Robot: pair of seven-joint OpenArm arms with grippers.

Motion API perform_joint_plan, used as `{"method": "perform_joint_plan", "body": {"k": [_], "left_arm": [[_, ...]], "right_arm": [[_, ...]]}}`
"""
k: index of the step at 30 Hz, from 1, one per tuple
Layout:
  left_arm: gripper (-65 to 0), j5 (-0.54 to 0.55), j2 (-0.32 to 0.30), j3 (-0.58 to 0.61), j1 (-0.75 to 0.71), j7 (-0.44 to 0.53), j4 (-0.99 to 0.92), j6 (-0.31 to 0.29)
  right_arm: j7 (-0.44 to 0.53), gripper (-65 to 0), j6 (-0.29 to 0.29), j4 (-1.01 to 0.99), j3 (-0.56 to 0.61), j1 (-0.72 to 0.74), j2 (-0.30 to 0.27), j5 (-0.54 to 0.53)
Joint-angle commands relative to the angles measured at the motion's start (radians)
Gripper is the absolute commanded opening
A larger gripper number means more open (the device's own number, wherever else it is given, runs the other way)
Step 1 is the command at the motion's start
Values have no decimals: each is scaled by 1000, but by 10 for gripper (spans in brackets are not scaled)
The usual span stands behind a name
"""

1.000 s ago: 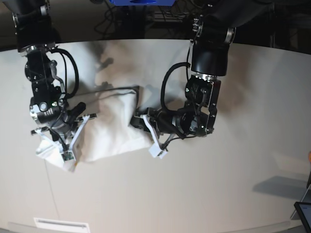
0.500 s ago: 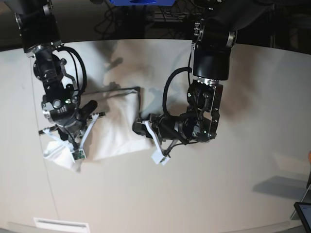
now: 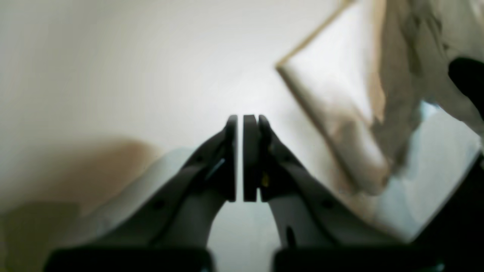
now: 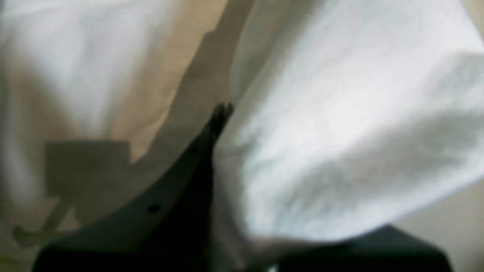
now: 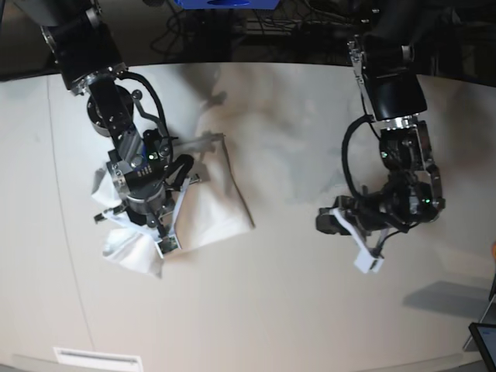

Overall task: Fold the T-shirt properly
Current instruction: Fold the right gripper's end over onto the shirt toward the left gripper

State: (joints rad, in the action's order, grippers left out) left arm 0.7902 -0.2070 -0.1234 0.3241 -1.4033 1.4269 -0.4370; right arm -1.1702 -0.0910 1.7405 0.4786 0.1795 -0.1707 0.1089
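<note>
The left gripper (image 3: 243,158) is showing its two dark pads pressed almost flat together, only a hairline of light between them and nothing held; in the base view this gripper (image 5: 364,249) is hanging over bare table (image 5: 294,310), well apart from the cloth. Its own view is giving only a blurred, sunlit corner of the T-shirt (image 3: 340,113) at upper right, the rest running off the frame edge.

The right gripper (image 4: 223,109) is appearing as a single dark, narrowed tip with white fabric bunched hard against it — its second finger is lying hidden behind a fold, so the pinch point itself cannot be made out. The jaws are standing closed, and the cloth of the T-shirt (image 4: 340,132) is crowding round them, apparently caught between them. From the base camera the same gripper (image 5: 159,225) is sitting on the left half of the folded bundle, its body covering much of the fabric beneath.

The T-shirt (image 5: 213,209) is lying on the table's left part as a compact white packet, no print or label showing. Its long axis is running diagonally: from a dark-edged upper corner near the far side down toward a crumpled, loose lobe (image 5: 132,248) at lower left, which is spilling out past the right gripper. The packet's right edge is slanting downward to a clean corner; the left edge is masked by the arm.
</note>
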Motion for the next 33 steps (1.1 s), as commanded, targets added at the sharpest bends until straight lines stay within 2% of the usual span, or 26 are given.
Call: {"method": "perform_joint_plan", "body": {"k": [1, 4, 7, 15, 18, 24, 29, 31, 33], "left_arm": [[-632, 19, -35, -2, 16, 7, 22, -1], [-632, 18, -91, -9, -29, 7, 24, -1], [-632, 18, -127, -11, -67, 7, 24, -1], [-632, 19, -131, -11, -92, 7, 31, -1], [-632, 19, -128, -11, -92, 7, 27, -1], [-632, 18, -127, -11, -85, 7, 22, -1], [-632, 18, -125, -12, -73, 7, -8, -1], [-632, 18, -127, -11, -66, 15, -48, -1], [-632, 18, -130, -11, -62, 23, -84, -1]], "right_arm": [[20, -637, -6, 3, -4, 30, -5, 19], [20, -637, -8, -6, 9, 39, 4, 19], [17, -637, -60, -6, 58, 42, 6, 19], [14, -627, -200, -32, 188, 62, 9, 19], [20, -622, -214, -30, 205, 59, 9, 19], [14, -453, -214, -7, 210, 36, 67, 19], [11, -335, -211, 26, 210, -5, 155, 13], [11, -306, -209, 37, 210, -18, 184, -7], [11, -305, -209, 71, 210, -30, 193, -34]]}}
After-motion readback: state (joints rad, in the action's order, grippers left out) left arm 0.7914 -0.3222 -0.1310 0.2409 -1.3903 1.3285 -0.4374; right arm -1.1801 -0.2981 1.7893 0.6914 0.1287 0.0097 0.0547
